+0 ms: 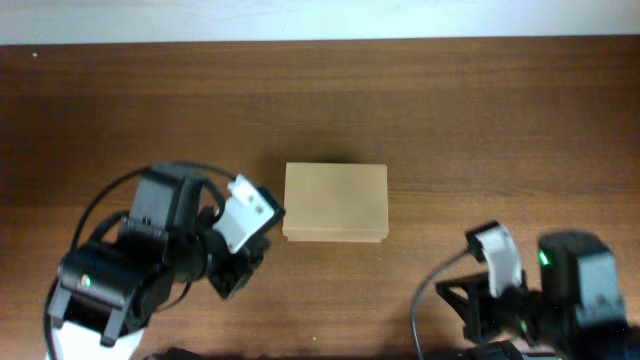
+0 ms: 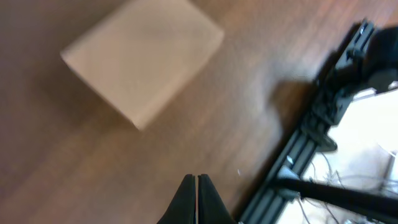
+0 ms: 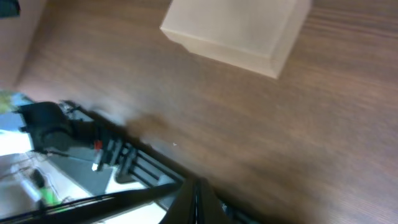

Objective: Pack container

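The container [image 1: 335,202] is a small tan cardboard box with its lid down, standing mid-table. It also shows in the left wrist view [image 2: 143,56] and the right wrist view [image 3: 236,28]. My left gripper [image 2: 196,182] is shut and empty, hovering over bare table to the left of the box, near its front left corner [image 1: 232,278]. My right gripper [image 3: 195,186] is shut and empty, raised high over the front right edge of the table, well apart from the box; in the overhead view only its arm [image 1: 495,255] shows.
The wooden table [image 1: 480,130] carries only the box. A black frame rail and cables [image 2: 298,155] run along the table's front edge. The pale wall strip [image 1: 320,15] bounds the far side.
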Tool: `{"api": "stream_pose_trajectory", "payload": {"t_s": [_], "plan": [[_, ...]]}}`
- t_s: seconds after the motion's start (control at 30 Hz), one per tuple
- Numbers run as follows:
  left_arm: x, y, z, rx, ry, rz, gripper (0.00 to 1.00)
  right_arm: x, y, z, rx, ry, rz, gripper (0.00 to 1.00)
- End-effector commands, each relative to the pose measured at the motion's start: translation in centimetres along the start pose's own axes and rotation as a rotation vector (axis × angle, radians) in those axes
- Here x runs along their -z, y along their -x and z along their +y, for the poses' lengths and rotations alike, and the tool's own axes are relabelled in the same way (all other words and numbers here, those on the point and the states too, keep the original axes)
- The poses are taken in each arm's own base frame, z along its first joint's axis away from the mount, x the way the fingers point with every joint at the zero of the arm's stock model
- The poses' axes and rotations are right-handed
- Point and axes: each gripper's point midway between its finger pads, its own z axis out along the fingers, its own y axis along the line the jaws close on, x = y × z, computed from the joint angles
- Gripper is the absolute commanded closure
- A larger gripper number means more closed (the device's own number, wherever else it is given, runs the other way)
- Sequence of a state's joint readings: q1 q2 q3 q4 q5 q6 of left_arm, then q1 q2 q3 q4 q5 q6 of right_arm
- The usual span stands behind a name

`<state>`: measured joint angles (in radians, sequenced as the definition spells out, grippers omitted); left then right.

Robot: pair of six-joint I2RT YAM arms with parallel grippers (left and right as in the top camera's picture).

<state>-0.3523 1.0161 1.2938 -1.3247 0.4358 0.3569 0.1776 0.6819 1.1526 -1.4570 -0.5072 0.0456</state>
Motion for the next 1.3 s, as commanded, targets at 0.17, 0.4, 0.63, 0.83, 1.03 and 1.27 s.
{"api": "stream_pose_trajectory", "payload": {"t_s": [0.17,0.4,0.63,0.83,1.03,1.27], "plan": [[-3.3,-7.9,-2.9,0.236,-0.085,-0.04,0.98,-0.9,-9.4,-0.7,-0.061,0.016,-0.002,0.96],[-2.8,-8.1,-3.2,0.251,-0.075,-0.079,0.0,-2.1,-13.2,-1.2,-0.073,0.032,0.023,0.01],[-2.8,-8.1,-3.2,0.251,-0.075,-0.079,0.0,-2.1,-13.2,-1.2,-0.073,0.032,0.023,0.01],[-2.8,-8.1,-3.2,0.251,-0.075,-0.079,0.0,-2.1,-13.2,-1.2,-0.073,0.032,0.023,0.01],[-2.9,-8.1,-3.2,0.251,-0.075,-0.079,0.0,-1.7,-8.2,-1.4,0.033,0.01,-0.173,0.01],[-2.8,-8.1,-3.2,0.251,-0.075,-0.079,0.0,-0.7,-4.2,-3.0,0.079,-0.106,-0.338,0.01]]}}
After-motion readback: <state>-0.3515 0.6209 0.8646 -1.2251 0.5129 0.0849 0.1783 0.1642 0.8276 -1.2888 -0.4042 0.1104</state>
